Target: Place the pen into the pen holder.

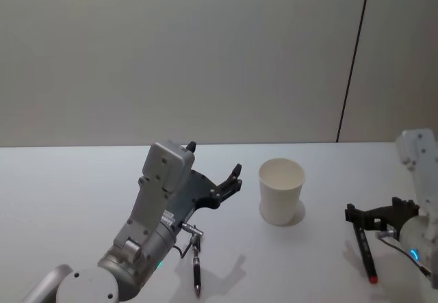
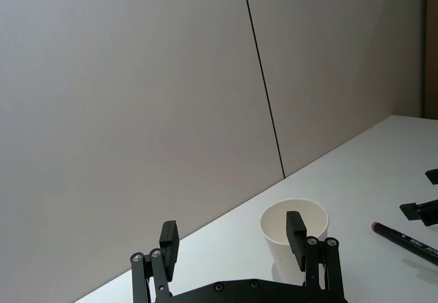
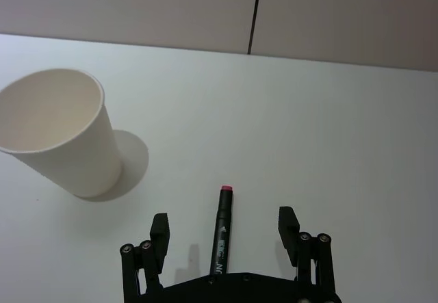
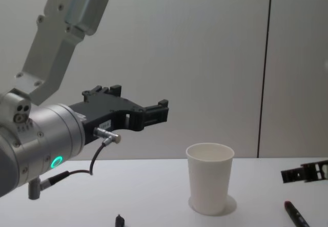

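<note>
The pen holder, a white paper cup point(image 1: 281, 191), stands upright at mid table, also seen in the right wrist view point(image 3: 60, 133) and the chest view point(image 4: 209, 183). A black pen point(image 1: 365, 251) with a red end lies on the table right of it. My right gripper point(image 1: 373, 211) hovers low over that pen, open, its fingers either side of the pen point(image 3: 222, 238). A second dark pen point(image 1: 197, 271) lies near the front, under my left arm. My left gripper point(image 1: 215, 161) is raised left of the cup, open and empty point(image 2: 233, 238).
The white table point(image 1: 82, 193) runs back to a plain grey wall with a dark vertical seam point(image 1: 352, 63). Bare tabletop lies left of the left arm and between the cup and the right gripper.
</note>
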